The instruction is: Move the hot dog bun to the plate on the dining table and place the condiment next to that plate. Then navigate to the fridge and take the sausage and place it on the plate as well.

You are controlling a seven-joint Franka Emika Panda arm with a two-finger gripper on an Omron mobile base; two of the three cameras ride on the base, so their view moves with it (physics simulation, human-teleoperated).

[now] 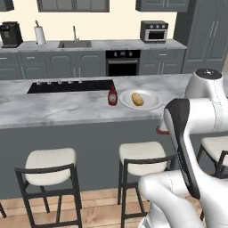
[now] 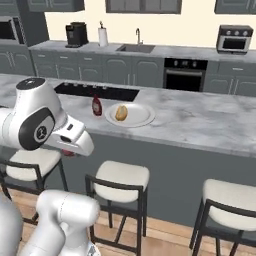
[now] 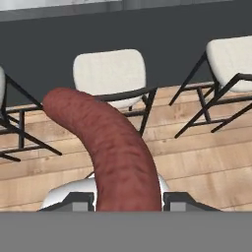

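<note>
Between my two dark finger tips (image 3: 128,201) I hold the reddish-brown curved sausage (image 3: 106,147), the jaws closed part-way on its lower end while the rest of it arcs up and away from my hand. Beyond the sausage, as my hand looks out, lie a pale wooden floor (image 3: 206,162) and cream-cushioned black-framed stools (image 3: 109,74), with the dark grey base of the island behind them.

Above and ahead of my fingers stretches the long grey-marble dining table (image 1: 53,107). On it sits the round pale plate (image 1: 151,101), and the small golden-yellow hot dog bun (image 1: 137,98) lies on that plate. The small red ketchup bottle with white label (image 1: 112,96) stands upright just beside the plate, on the side toward the black inset cooktop (image 1: 67,85).

By my reading, bun and condiment are placed and the sausage is fetched; what remains is to raise my fingers over the counter edge and release the sausage onto the plate beside the bun.
</note>
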